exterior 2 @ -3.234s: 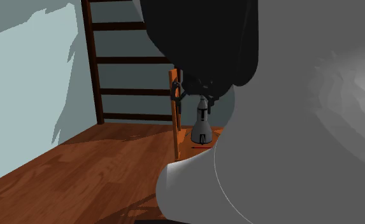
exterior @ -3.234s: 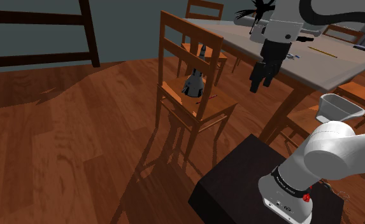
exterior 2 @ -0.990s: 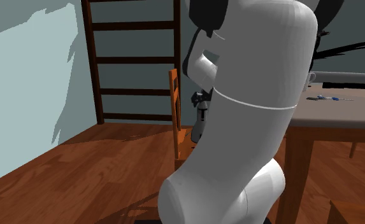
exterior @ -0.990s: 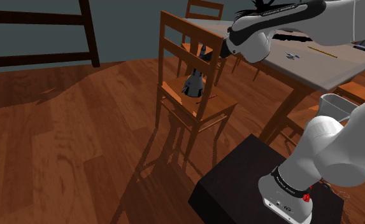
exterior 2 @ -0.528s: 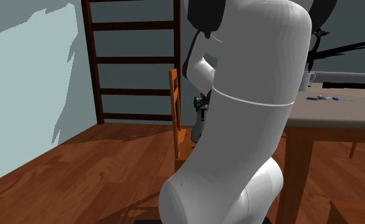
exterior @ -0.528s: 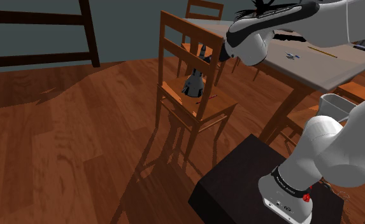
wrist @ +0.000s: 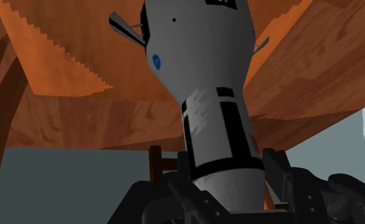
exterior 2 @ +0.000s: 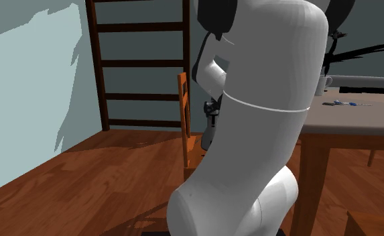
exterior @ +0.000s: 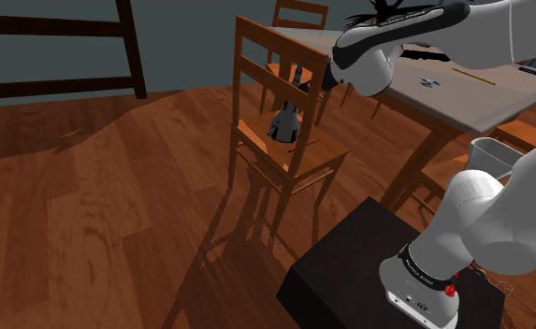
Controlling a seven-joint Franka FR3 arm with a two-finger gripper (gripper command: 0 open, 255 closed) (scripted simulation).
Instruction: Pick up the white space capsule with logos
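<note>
Claw [wrist: 225,184] looks pinched on capsule [wrist: 203,83] nose; capsule on chair [exterior: 298,161], arm [exterior: 387,42] at its 2 o'clock, shoulder view. Lift left.

1. White, rounded arm links [exterior: 499,220], thick and smooth.
2. Dark band [exterior: 423,269] near the base, ringed with small pale lettering.
3. Red dot [exterior: 450,290] on the base's front.
4. Thin black leaf-like fronds behind the arm.
5. All-black gripper [wrist: 229,194] with blocky fingers [wrist: 289,188].

A home's dining room; wooden chairs [exterior: 305,161] at a table [exterior: 482,99]; wood floor [exterior: 116,207].
</note>
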